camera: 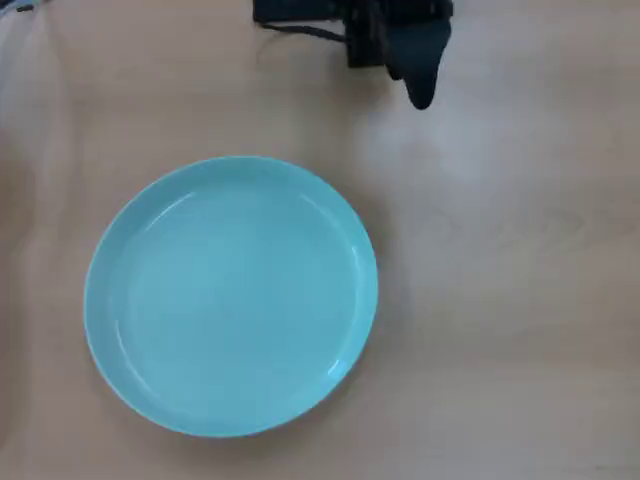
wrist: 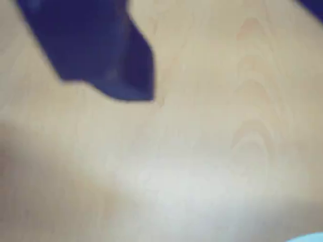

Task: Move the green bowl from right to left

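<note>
Black against the pale wood, my gripper (camera: 421,95) sits at the top edge of the overhead view, a little right of centre, its tip pointing down the picture. Only one tapered tip shows there, so the two jaws seem to lie one behind the other, and I cannot tell whether they are spread or pressed together. Nothing is between them that I can see, and the tip touches no object. Behind it my dark wrist and arm (camera: 350,20) run left along the top edge.

In the wrist view the same gripper (wrist: 126,85) enters from the upper left as a blurred, dark blue-black wedge ending in a blunt corner over bare wood. This view is soft, and it also shows only one jaw clearly, so it settles nothing about the opening.

The wooden table (camera: 500,300) spreads out under everything, light beige with faint grain and a dull sheen of reflected light to the right of centre in the overhead view.

The green bowl (camera: 231,296) lies flat on the table in the left half of the overhead view, below and to the left of my gripper and well apart from it. It is wide, shallow and round, glossy pale mint, with a low raised rim, and it is empty. In the wrist view just a pale sliver of its rim (wrist: 309,238) shows at the bottom right corner.
</note>
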You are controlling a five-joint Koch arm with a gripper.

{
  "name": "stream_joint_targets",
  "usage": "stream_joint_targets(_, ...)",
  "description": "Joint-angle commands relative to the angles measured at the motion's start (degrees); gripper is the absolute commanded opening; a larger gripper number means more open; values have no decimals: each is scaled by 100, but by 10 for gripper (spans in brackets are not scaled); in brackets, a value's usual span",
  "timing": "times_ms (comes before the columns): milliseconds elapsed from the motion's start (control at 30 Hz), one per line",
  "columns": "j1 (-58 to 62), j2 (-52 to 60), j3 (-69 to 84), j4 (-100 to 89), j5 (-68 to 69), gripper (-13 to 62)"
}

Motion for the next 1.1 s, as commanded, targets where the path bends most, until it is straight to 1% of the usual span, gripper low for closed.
stream_joint_targets(0,123,387,-589,70,422,466)
stream_joint_targets(133,536,193,-817,149,835,466)
stream_joint_targets(267,694,-290,-1274,571,1415,465)
stream_joint_targets(433,1354,-958,-1767,984,2109,468)
stream_joint_targets(667,2312,-1731,-1907,1028,2145,466)
stream_joint_targets(767,2610,-1872,-1960,1020,2145,465)
stream_joint_targets(933,2672,-2057,-2074,949,2136,468)
stream_joint_targets(1067,2742,-2522,-2083,879,2136,468)
